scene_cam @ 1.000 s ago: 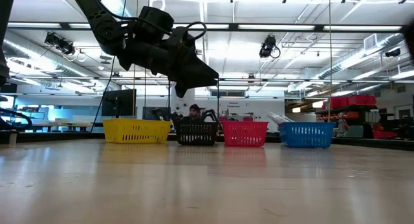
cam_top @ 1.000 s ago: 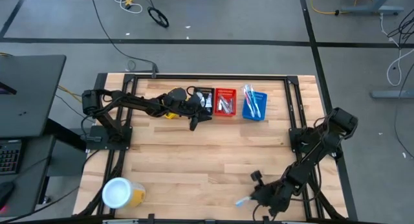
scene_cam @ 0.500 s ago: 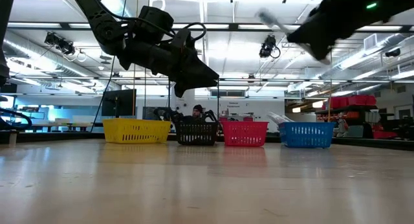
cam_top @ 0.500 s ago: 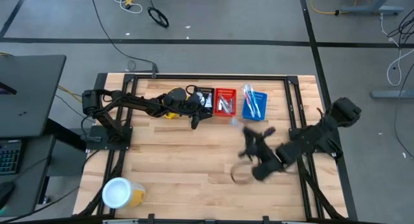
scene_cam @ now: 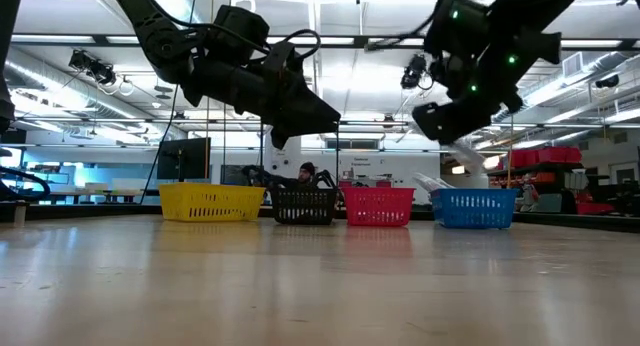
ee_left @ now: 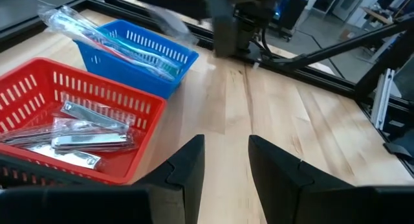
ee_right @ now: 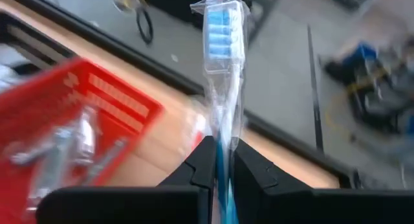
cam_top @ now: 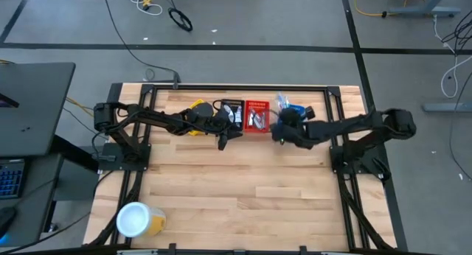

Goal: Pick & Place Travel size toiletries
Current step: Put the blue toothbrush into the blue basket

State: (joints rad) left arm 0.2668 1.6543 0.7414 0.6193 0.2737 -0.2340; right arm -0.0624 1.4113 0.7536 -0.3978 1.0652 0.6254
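right hand (ee_right: 217, 160) clamped on wrapped toothbrush (ee_right: 223, 68) by handle, above blue basket (ee_left: 139, 56) | light, stiff, slippery wrapper, grip mid-handle | left hand (ee_left: 226, 160) apart, idle

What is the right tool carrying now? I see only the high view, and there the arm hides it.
Observer: A wrapped toothbrush, clamped between the right tool's fingers, brush head pointing away from the wrist.
Operator: Is the blue basket empty?
Observer: No. The blue basket already holds wrapped toothbrushes.
Operator: And the left tool?
Observer: The left tool is open and holds nothing; it hangs by the red basket, which contains silvery packets.
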